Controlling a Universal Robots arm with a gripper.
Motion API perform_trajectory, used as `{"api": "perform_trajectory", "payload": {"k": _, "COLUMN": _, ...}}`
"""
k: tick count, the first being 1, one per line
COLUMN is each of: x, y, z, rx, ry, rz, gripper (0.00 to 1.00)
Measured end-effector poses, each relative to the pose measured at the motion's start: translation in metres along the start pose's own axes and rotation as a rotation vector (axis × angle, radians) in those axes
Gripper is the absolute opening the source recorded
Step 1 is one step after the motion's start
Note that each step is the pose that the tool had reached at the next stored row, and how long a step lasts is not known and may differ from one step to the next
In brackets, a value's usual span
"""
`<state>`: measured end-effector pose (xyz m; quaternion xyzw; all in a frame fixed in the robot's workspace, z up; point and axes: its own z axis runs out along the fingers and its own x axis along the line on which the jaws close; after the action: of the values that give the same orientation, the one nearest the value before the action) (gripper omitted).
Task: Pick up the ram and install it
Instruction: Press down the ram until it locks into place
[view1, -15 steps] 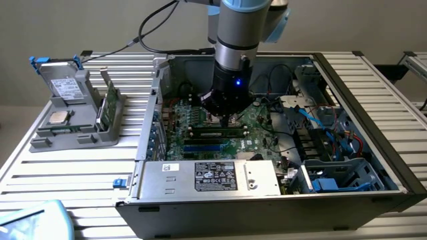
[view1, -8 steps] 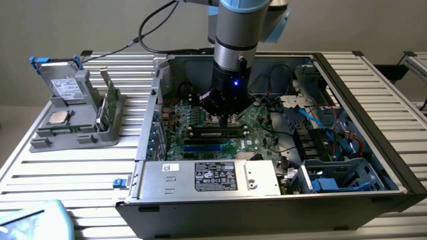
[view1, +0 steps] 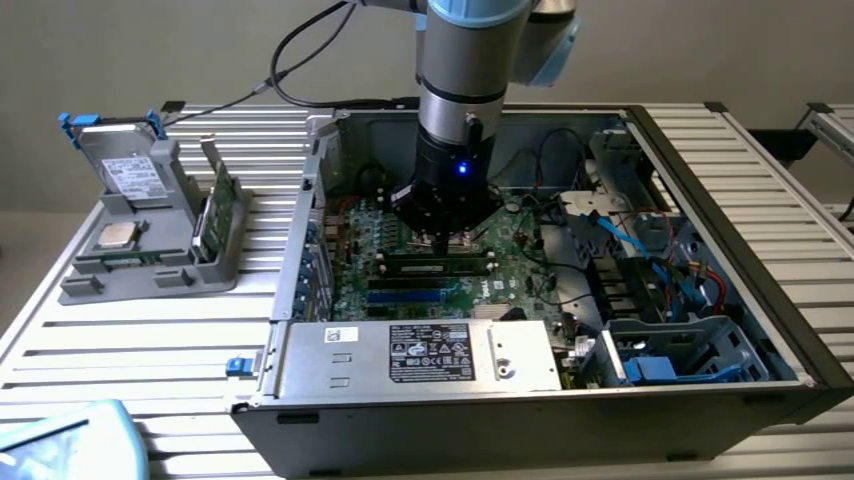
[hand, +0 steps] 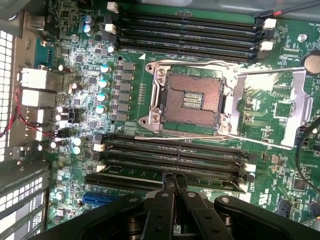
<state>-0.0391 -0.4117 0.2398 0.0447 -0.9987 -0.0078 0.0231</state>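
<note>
Tool (hand: 174, 176), shut, presses thin green ram (hand: 165, 171) into slot.

We read this as a lab: slatted aluminium bench (view1: 160, 330), robot arm (view1: 461, 60), opened PC case (view1: 747, 300), grey parts fixture (view1: 147, 260).

Arm (view1: 461, 60): upper part cut off by pic edge. Gripper (hand: 173, 179): body cropped by frame edge in wrist view. In ext. view its fingers show below its body, just beside the CPU socket (hand: 192, 100), reaching down to the ram's top edge. Ram seated or not: can't tell. Power supply (view1: 420, 355) label, well apart from socket: print too small to read. Pale blue object (view1: 60, 440), far from socket: cropped, blurred, unidentifiable.
</note>
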Motion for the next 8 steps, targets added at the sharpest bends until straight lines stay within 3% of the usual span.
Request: {"api": "perform_trajectory", "payload": {"k": 8, "x": 0.0012, "y": 0.0000, "z": -0.0025, "rx": -0.0025, "ry": -0.0010, "rz": 0.056, "gripper": 0.11}}
